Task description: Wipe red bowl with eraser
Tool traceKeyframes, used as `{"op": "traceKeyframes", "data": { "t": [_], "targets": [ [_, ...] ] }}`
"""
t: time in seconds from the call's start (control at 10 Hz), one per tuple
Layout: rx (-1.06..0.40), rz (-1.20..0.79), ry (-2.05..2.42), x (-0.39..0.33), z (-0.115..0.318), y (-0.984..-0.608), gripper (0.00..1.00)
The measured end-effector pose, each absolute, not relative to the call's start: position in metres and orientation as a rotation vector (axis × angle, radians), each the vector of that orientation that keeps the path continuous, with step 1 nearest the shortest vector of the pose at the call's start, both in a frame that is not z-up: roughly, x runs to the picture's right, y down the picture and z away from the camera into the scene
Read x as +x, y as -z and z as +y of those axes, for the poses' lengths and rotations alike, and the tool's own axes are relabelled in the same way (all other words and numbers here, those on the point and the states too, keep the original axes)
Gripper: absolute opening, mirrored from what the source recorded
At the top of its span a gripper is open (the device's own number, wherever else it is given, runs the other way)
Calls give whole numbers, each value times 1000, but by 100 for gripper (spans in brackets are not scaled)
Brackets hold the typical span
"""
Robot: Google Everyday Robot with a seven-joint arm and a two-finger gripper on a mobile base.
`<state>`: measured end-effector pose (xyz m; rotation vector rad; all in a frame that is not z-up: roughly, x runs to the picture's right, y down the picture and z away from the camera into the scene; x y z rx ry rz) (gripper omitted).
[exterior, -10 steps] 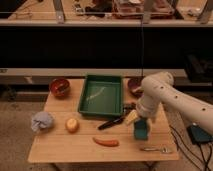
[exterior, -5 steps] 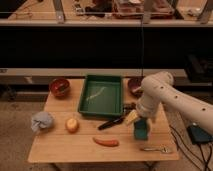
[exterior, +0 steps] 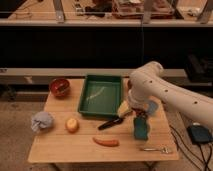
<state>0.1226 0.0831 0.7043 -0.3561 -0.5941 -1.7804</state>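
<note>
The red bowl (exterior: 60, 87) stands at the table's back left, left of the green tray (exterior: 101, 95). I cannot tell which thing is the eraser. My gripper (exterior: 135, 115) hangs from the white arm (exterior: 160, 90) high over the right part of the table, near a teal pad (exterior: 141, 128). The bowl is far to the gripper's left, across the tray.
A darker bowl (exterior: 128, 85) is mostly hidden behind my arm. A grey cloth (exterior: 42, 121), a yellow fruit (exterior: 72, 124), a black utensil (exterior: 111, 122), an orange-red carrot-like piece (exterior: 106, 142) and a small metal item (exterior: 155, 148) lie along the front.
</note>
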Motion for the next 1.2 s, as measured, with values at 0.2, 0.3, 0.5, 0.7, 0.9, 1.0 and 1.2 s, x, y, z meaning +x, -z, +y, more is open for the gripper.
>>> {"op": "traceKeyframes", "data": {
  "t": [0.2,0.3,0.5,0.7,0.9,1.0,1.2],
  "targets": [
    [-255,-529,1889,78,39,-682,80],
    [-203,-507,1932,58,25,-675,80],
    [-11,-464,2026,1,2,-663,80],
    [156,-464,2100,-44,-5,-661,80],
    [189,-468,2114,-54,-6,-660,80],
    [187,-465,2113,-52,-6,-661,80],
    [180,-446,2128,-48,-3,-659,80]
  ]
}}
